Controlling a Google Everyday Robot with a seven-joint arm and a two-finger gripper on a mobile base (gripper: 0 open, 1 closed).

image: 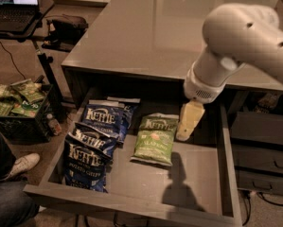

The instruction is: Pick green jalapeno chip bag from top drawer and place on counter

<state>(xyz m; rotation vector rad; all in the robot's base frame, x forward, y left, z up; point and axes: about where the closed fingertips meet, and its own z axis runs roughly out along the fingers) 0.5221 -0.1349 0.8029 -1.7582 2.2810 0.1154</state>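
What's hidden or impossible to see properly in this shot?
Camera view only.
- Gripper, over the top drawer's back right beside the green jalapeno chip bag: its arm is cut by the right edge.
- Blue bags: overlapping, so their number is unclear.
- Drawer's back: shadowed under the counter.

One green bag (pixel 154 138) lay in the one open drawer (pixel 131 203), with at least three blue bags (pixel 86 162) beside it. One gripper (pixel 183 135) hung over the drawer's back right, just right of the green bag. There was one surface (pixel 145 37) and one laptop (pixel 13 6).
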